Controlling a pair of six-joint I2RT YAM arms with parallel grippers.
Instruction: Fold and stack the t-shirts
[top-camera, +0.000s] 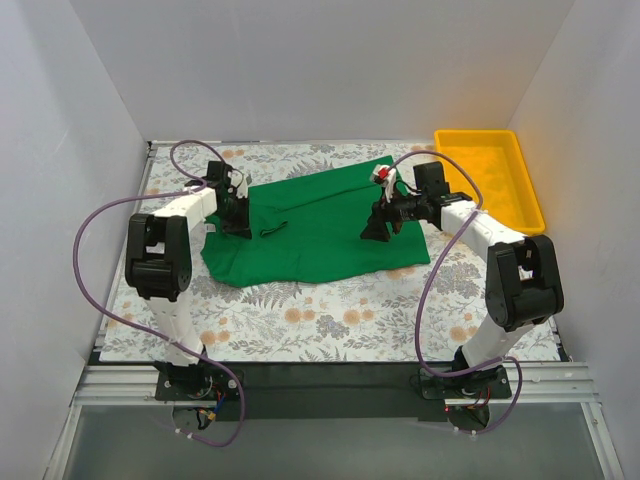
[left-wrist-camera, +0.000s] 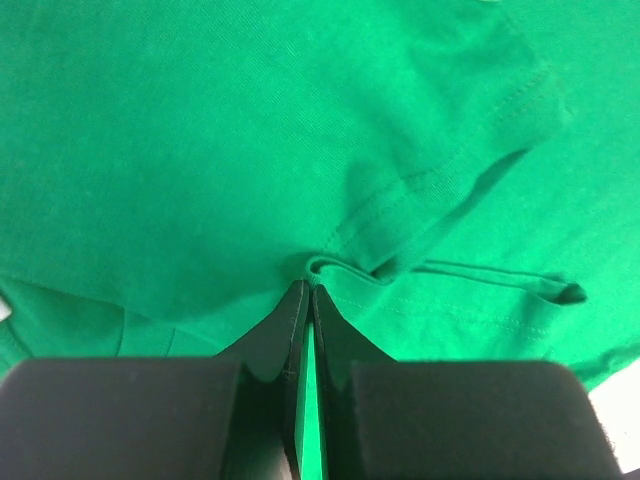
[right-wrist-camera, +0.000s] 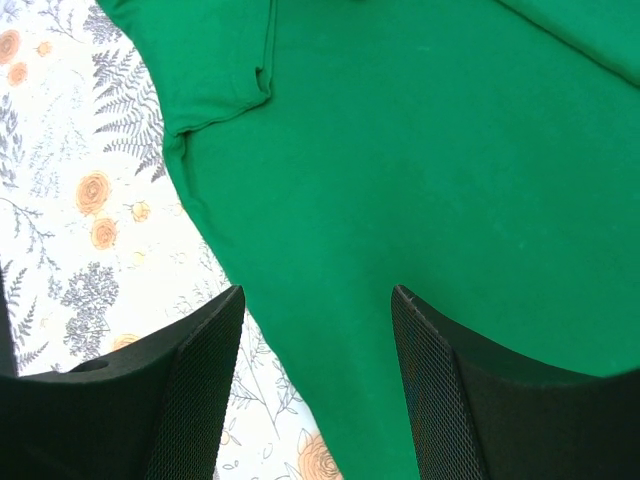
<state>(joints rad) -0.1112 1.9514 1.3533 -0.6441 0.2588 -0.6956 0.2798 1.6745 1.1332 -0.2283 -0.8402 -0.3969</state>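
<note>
The green t-shirt (top-camera: 320, 225) lies spread and rumpled on the floral table cover, slightly to the left of centre. My left gripper (top-camera: 238, 227) is at the shirt's left edge. In the left wrist view its jaws (left-wrist-camera: 306, 290) are shut, with a thin layer of the t-shirt (left-wrist-camera: 300, 130) pinched between them beside a folded hem. My right gripper (top-camera: 377, 232) hovers over the shirt's right part. In the right wrist view it (right-wrist-camera: 318, 295) is open and empty above the t-shirt (right-wrist-camera: 430, 160), close to the cloth's edge. A white neck label shows.
A yellow plastic tray (top-camera: 497, 172) stands at the back right, just beyond my right arm. The floral table cover (top-camera: 330, 315) shows in front of the shirt. White walls close in the left, right and back sides.
</note>
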